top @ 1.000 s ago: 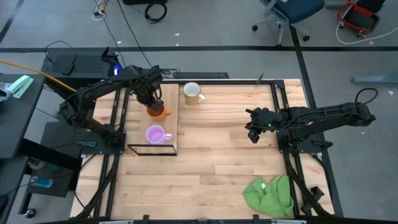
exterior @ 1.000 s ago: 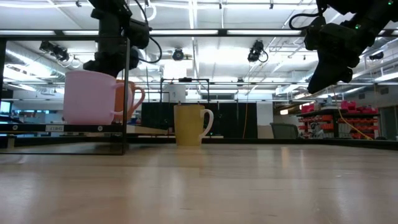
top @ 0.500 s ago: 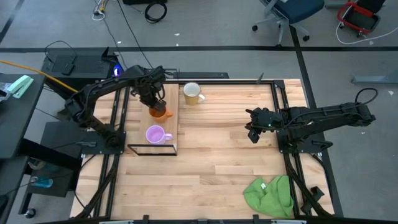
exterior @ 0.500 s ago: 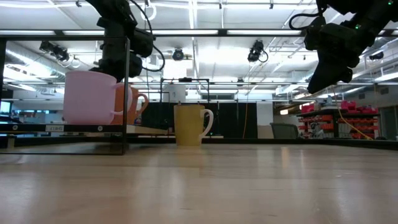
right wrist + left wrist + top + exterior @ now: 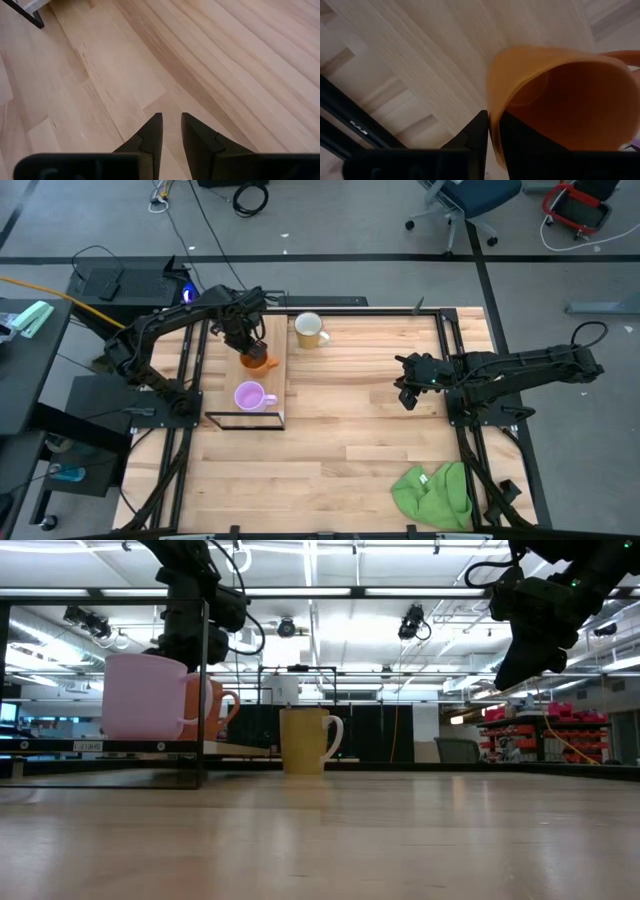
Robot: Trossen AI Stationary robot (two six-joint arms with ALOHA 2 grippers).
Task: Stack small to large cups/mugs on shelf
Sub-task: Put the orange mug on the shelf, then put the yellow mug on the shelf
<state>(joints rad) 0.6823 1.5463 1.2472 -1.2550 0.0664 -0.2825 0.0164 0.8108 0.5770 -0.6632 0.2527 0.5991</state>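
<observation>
The orange mug [image 5: 257,361] stands upright on the shelf [image 5: 272,330], a light-wood plank on a black wire frame at the table's far left. My left gripper [image 5: 245,340] points straight down over the mug's rim and is slightly open around it. The purple mug [image 5: 248,396] stands on the shelf's near end, handle toward the right. The cream mug [image 5: 308,330] stands on the tabletop just right of the shelf. My right gripper [image 5: 407,394] hangs open above the table's right half, holding nothing. My left gripper has the orange mug's rim wall [image 5: 493,131] between its two fingers, one finger [image 5: 479,131] outside and one [image 5: 520,137] inside the cup. The fingers come from above, pointing down. The mug stands upright with its base on the shelf plank [image 5: 230,747].
A crumpled green cloth [image 5: 435,492] lies near the table's front right corner. Black frame rails [image 5: 452,360] run along the table's left and right sides. Bare tabletop [image 5: 350,430] spreads between the shelf and my right arm.
My left gripper has sunk a little with the orange mug, which now rests on the shelf behind the purple mug. It then kept still. My right arm has not moved.
</observation>
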